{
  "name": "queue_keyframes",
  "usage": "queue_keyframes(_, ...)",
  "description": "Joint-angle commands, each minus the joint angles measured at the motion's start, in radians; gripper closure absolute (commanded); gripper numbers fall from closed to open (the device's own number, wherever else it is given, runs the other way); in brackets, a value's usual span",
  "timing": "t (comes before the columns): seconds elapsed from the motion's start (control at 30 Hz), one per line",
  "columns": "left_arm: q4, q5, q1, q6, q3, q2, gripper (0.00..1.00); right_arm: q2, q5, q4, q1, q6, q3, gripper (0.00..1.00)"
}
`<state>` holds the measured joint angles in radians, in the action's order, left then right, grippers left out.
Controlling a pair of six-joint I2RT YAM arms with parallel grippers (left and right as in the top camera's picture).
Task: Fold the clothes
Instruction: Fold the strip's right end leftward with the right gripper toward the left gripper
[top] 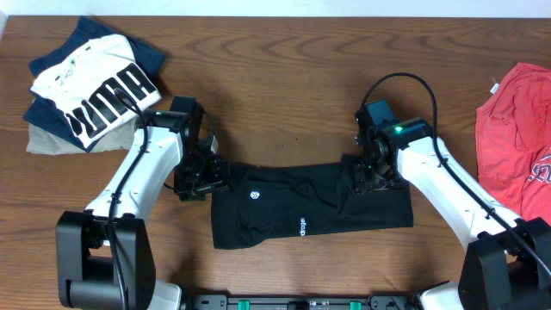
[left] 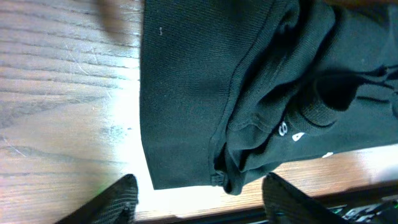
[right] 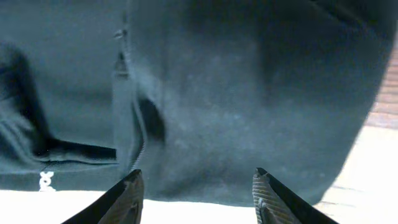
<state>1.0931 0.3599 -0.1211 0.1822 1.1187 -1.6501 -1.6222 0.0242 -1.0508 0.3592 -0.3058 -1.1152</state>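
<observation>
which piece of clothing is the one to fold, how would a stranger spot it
On the wooden table, look at the middle, between the PUMA shirt and the red T-shirt. The garment there is plain black, with only a small white logo and tiny lettering.

PUMA in big black letters across the white shirt (top: 95,95), top left. On the black garment (top: 284,202), a small white hexagon logo (top: 255,195) and a tiny line of white lettering (top: 302,228) near the hem, too small to read. On the red T-shirt (top: 512,129), a partial print (top: 541,170) at the frame edge, unreadable.
</observation>
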Motion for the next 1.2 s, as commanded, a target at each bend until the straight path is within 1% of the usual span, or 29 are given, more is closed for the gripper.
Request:
queue_keyframes(0.0, 0.005, -0.013, 0.004, -0.006, -0.004, 0.010, 0.32, -0.002, -0.038, 0.000, 0.002, -0.011, 0.007, 0.47)
queue_keyframes(0.07, 0.005, -0.013, 0.004, -0.006, -0.004, 0.010, 0.32, -0.002, 0.009, 0.005, 0.009, 0.020, 0.009, 0.46)
queue_keyframes(0.17, 0.005, -0.013, 0.004, -0.006, -0.004, 0.010, 0.32, -0.002, 0.088, 0.005, 0.031, 0.068, 0.018, 0.39)
queue_keyframes(0.27, 0.005, -0.013, 0.004, -0.005, -0.004, 0.010, 0.32, -0.002, 0.095, 0.008, 0.072, 0.069, 0.039, 0.38)
queue_keyframes(0.43, 0.005, -0.013, 0.004, -0.005, -0.004, 0.010, 0.32, -0.002, 0.007, 0.073, 0.136, -0.066, 0.116, 0.38)
queue_keyframes(0.6, 0.005, -0.013, 0.004, -0.005, -0.004, 0.010, 0.32, -0.002, -0.029, 0.191, 0.182, -0.127, 0.215, 0.39)
queue_keyframes(0.63, 0.004, -0.013, 0.004, -0.005, -0.004, 0.010, 0.32, -0.002, -0.035, 0.212, 0.189, -0.128, 0.230, 0.42)
queue_keyframes(0.7, 0.004, -0.013, 0.004, -0.005, -0.004, 0.010, 0.32, -0.002, -0.060, 0.227, 0.196, -0.151, 0.246, 0.53)
queue_keyframes(0.73, 0.004, -0.013, 0.004, -0.005, -0.004, 0.010, 0.32, -0.002, -0.081, 0.224, 0.197, -0.167, 0.246, 0.64)
queue_keyframes(0.77, 0.004, -0.013, 0.004, -0.005, -0.004, 0.010, 0.32, -0.001, -0.089, 0.222, 0.198, -0.169, 0.246, 0.73)
queue_keyframes(0.8, 0.004, -0.013, 0.004, -0.005, -0.004, 0.010, 0.32, -0.001, -0.093, 0.220, 0.198, -0.169, 0.244, 0.84)
queue_keyframes(0.83, 0.004, -0.013, 0.004, -0.005, -0.004, 0.010, 0.32, -0.001, -0.092, 0.213, 0.197, -0.169, 0.240, 0.92)
queue_keyframes(0.87, 0.004, -0.013, 0.004, -0.005, -0.004, 0.010, 0.32, -0.001, -0.093, 0.197, 0.196, -0.175, 0.232, 0.99)
queue_keyframes(1.07, 0.004, -0.013, 0.004, -0.005, -0.004, 0.010, 0.32, 0.007, -0.168, 0.050, 0.192, -0.195, 0.131, 0.99)
queue_keyframes(1.17, 0.004, -0.013, 0.004, -0.005, -0.004, 0.010, 0.32, 0.013, -0.163, -0.018, 0.192, -0.166, 0.068, 0.99)
